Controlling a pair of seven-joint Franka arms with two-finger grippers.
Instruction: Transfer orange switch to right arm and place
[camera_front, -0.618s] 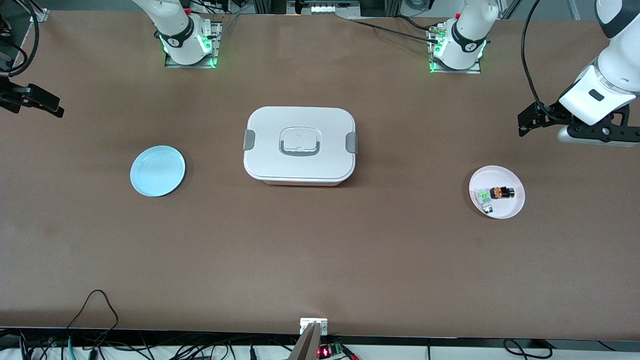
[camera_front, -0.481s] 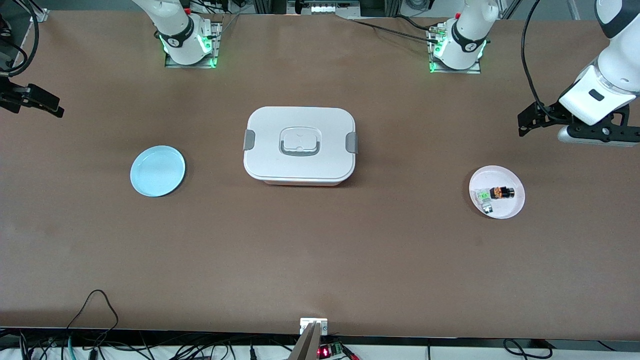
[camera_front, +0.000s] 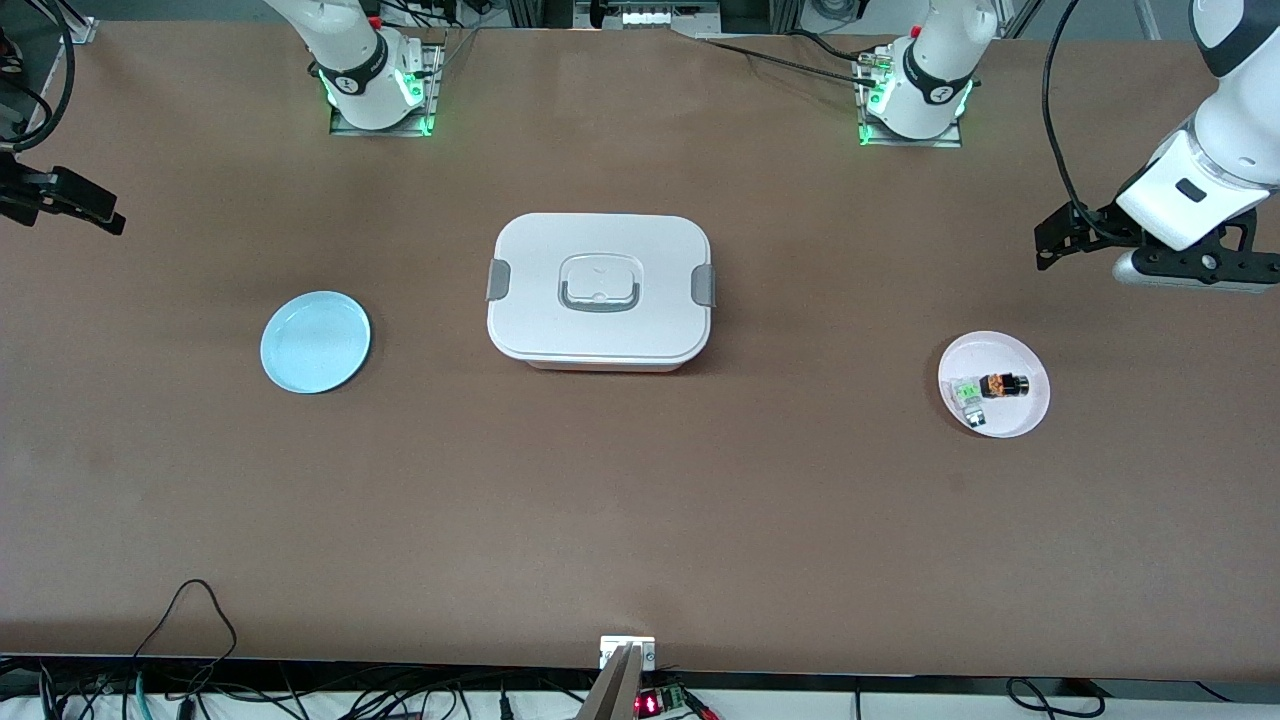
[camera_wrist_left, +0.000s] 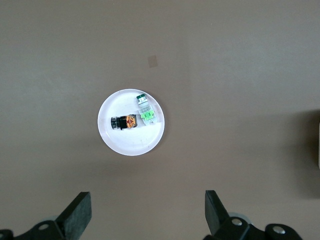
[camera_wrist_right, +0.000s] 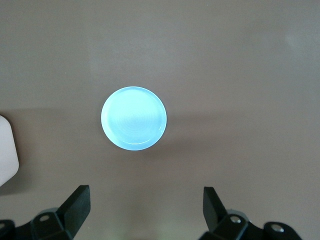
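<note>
The orange switch (camera_front: 1004, 385), a stubby black part with an orange face, lies on its side on a small pale pink plate (camera_front: 1000, 347) toward the left arm's end of the table. It also shows in the left wrist view (camera_wrist_left: 125, 122), on the plate (camera_wrist_left: 131, 144). A pale grey-clear part with a green top (camera_front: 967, 394) lies beside it on the plate. My left gripper (camera_front: 1200, 266) hangs open and empty high over the table beside the plate (camera_wrist_left: 146, 210). My right gripper (camera_front: 62, 197) is open and empty, high over the table's other end (camera_wrist_right: 146, 200).
A light blue plate (camera_front: 315, 341) lies toward the right arm's end and shows in the right wrist view (camera_wrist_right: 133, 118). A closed white lunch box (camera_front: 600, 290) with grey latches stands mid-table. Cables run along the table's near edge.
</note>
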